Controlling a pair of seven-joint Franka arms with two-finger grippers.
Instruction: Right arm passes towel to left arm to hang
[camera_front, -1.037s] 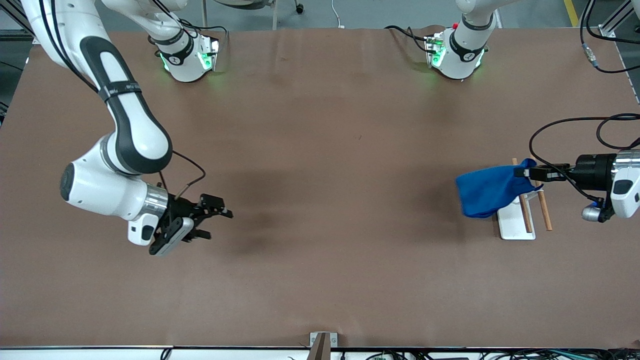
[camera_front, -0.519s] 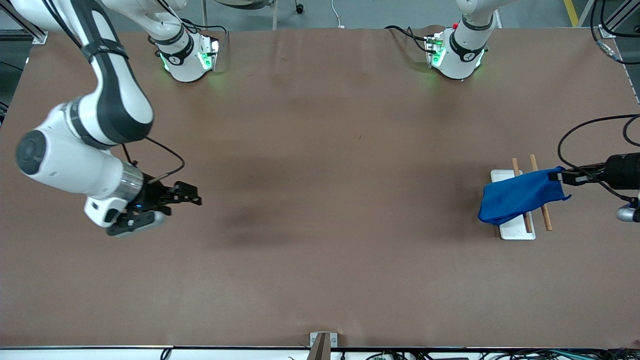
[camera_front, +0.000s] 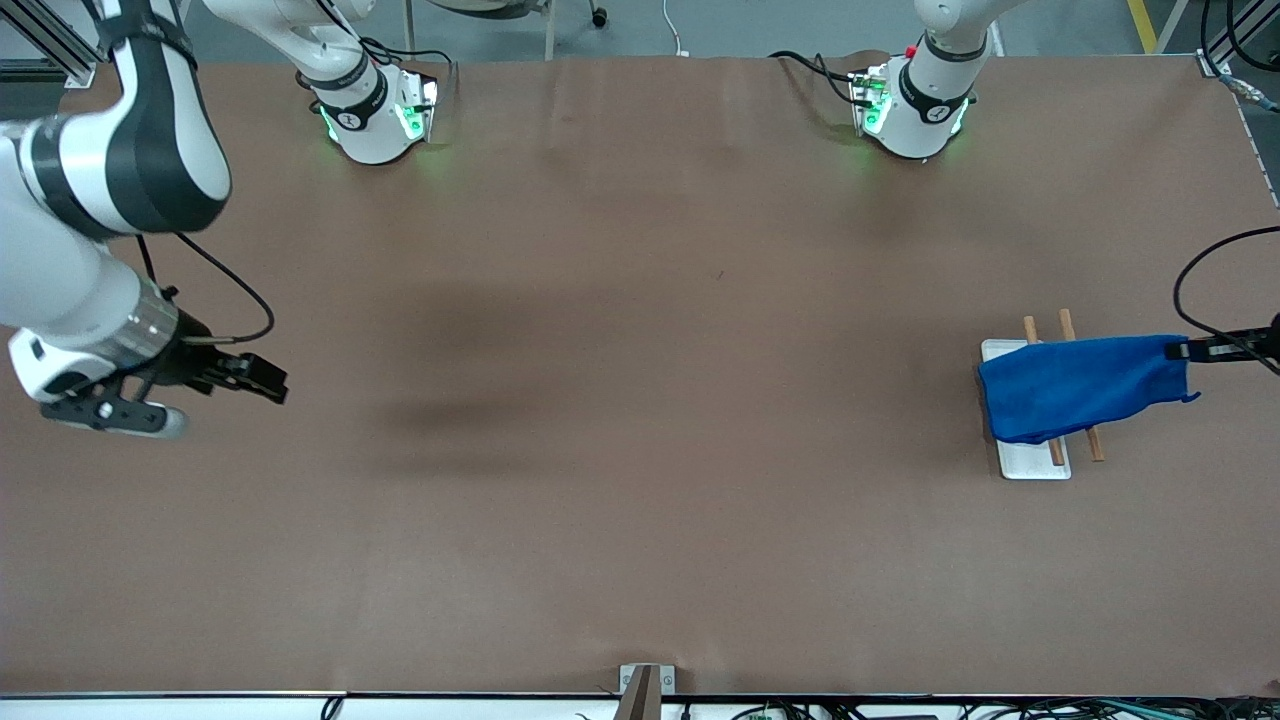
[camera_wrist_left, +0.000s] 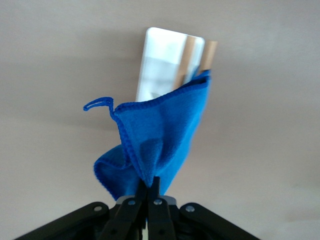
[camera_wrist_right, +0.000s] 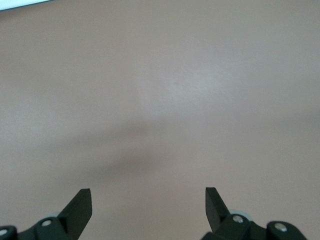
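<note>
The bright blue towel (camera_front: 1085, 387) is stretched over the two wooden rods (camera_front: 1060, 328) of the white tray (camera_front: 1030, 461) at the left arm's end of the table. My left gripper (camera_front: 1180, 350) is shut on the towel's end and holds it up over the table beside the tray. In the left wrist view the towel (camera_wrist_left: 155, 145) hangs from the closed gripper (camera_wrist_left: 152, 186), its corner loop (camera_wrist_left: 98, 103) free, with the tray (camera_wrist_left: 160, 65) and rods (camera_wrist_left: 207, 55) under it. My right gripper (camera_front: 270, 383) is open and empty over the right arm's end of the table; it also shows in the right wrist view (camera_wrist_right: 148, 200).
Bare brown table (camera_front: 640, 420) spans between the two arms. Both arm bases (camera_front: 375, 115) stand along the table's top edge. A black cable (camera_front: 1200, 275) loops by the left wrist. A small metal bracket (camera_front: 640, 685) sits at the table edge nearest the front camera.
My left gripper has drawn the towel across the rods toward the left arm's end, so it now lies flatter over them. My right arm has swung away toward its own end, gripper open.
</note>
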